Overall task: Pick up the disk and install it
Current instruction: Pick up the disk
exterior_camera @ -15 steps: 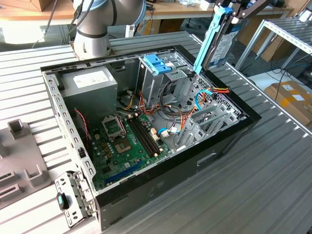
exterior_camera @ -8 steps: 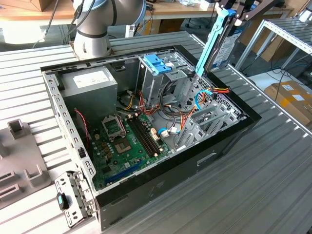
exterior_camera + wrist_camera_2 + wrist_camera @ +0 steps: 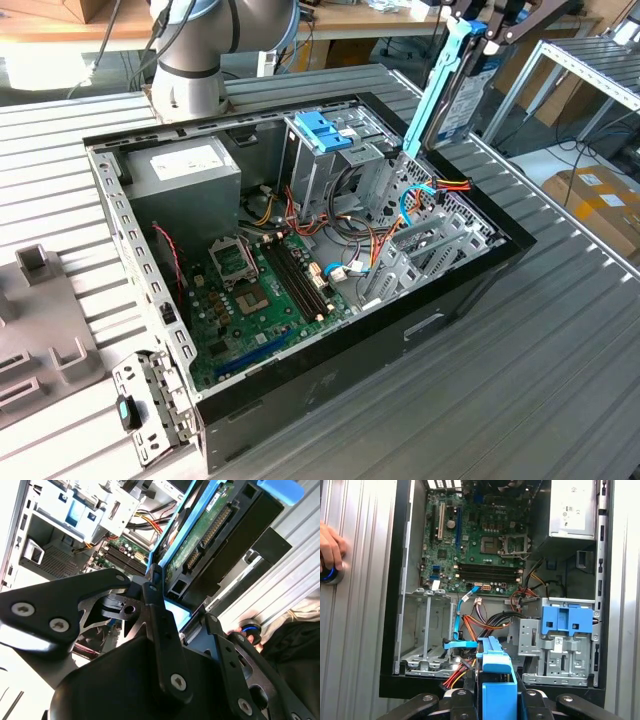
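Closest to us, the black two-fingered gripper (image 3: 181, 611) is clamped on the disk (image 3: 445, 85), a flat silver hard drive with blue plastic side rails. It is held upright above the far right of the open black computer case (image 3: 400, 330) in the exterior view. From that view's left we pass the grey power-supply box (image 3: 185, 170), the blue-handled metal drive cage (image 3: 325, 135), then the disk. We judge its lower edge could snag the loose orange cables (image 3: 470, 625), or a tilt could make its rails miss the bay.
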You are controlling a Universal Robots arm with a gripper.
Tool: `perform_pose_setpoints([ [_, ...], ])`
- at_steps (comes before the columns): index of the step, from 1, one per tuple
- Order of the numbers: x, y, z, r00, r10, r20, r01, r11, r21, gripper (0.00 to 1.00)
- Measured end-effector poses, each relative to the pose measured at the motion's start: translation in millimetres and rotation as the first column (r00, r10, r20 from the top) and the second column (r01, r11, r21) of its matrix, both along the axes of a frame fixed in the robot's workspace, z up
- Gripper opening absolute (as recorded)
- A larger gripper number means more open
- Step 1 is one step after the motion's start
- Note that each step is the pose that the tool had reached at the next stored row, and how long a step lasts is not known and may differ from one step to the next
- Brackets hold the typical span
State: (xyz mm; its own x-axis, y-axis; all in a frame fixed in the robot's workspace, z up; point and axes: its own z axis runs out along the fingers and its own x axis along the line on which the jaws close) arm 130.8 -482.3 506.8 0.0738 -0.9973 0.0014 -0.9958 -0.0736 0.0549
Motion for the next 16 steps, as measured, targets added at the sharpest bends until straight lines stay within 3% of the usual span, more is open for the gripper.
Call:
perform_pose_setpoints([
  [10,0.5,-3.9,-0.1,1.0000,0.000,0.0000,0.000,1.0000,0.0001,0.37],
  [16,0.5,-14.5,-0.1,1.0000,0.000,0.0000,0.000,1.0000,-0.0001,0.37],
])
